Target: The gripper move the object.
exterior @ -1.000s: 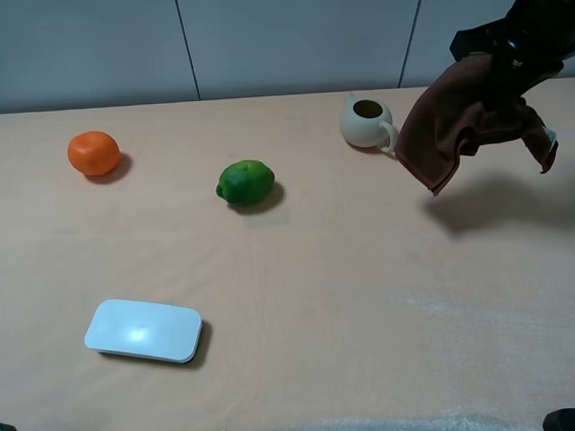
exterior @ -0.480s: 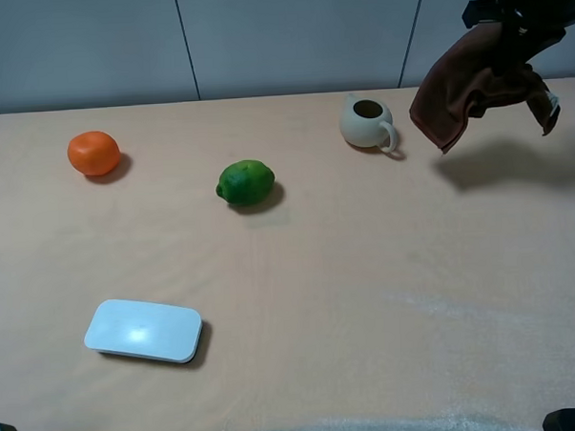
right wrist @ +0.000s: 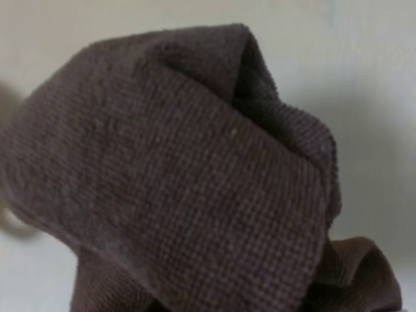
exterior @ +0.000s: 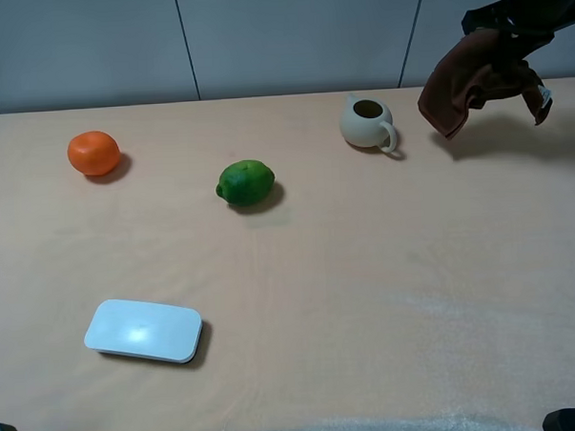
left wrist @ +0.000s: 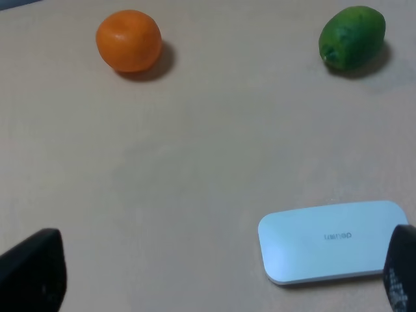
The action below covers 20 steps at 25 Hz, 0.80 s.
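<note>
A dark brown cloth [exterior: 468, 79] hangs in the air at the far right back of the table, just right of a cream jug [exterior: 366, 122]. My right gripper [exterior: 520, 22] holds it from above, shut on its top. The cloth fills the right wrist view [right wrist: 182, 182] and hides the fingers there. My left gripper [left wrist: 214, 279] is open and empty, well above the table's front left. Its dark fingertips [left wrist: 29, 270] show in the left wrist view, one beside a white flat box [left wrist: 328, 240].
An orange [exterior: 94, 153] lies at the back left and a green lime [exterior: 246, 183] near the middle back. The white flat box [exterior: 143, 331] lies at the front left. The tan table [exterior: 367, 298] ends at a grey wall behind.
My right gripper has carried the brown cloth toward the back, away from the table's middle. The cloth's shadow moved with it. The other objects have not moved.
</note>
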Each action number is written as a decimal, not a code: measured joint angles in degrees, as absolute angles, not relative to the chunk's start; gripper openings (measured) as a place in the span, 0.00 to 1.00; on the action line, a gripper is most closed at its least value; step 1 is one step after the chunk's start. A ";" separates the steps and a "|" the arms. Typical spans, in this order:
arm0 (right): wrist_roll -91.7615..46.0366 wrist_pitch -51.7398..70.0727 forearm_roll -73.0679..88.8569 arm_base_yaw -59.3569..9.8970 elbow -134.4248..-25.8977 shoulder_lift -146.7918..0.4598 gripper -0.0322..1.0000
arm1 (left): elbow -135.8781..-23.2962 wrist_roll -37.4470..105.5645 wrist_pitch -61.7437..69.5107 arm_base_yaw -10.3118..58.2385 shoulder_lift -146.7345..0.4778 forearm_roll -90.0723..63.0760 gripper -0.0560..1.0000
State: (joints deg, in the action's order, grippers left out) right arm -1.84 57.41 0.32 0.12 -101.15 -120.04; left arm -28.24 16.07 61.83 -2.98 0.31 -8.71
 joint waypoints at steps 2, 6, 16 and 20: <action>-1.84 56.20 0.00 0.78 -101.15 -121.17 0.04 | -28.24 16.07 61.83 -2.98 0.31 -8.71 0.99; -1.89 54.15 -0.33 1.33 -101.15 -123.34 0.04 | -28.24 16.07 61.83 -2.98 0.31 -8.71 0.99; -2.01 53.09 1.80 1.33 -101.15 -126.92 0.04 | -28.24 16.07 61.83 -2.98 0.31 -8.71 0.99; -3.52 53.27 4.42 1.33 -101.15 -127.23 0.04 | -28.24 16.07 61.83 -2.98 0.36 -8.71 0.99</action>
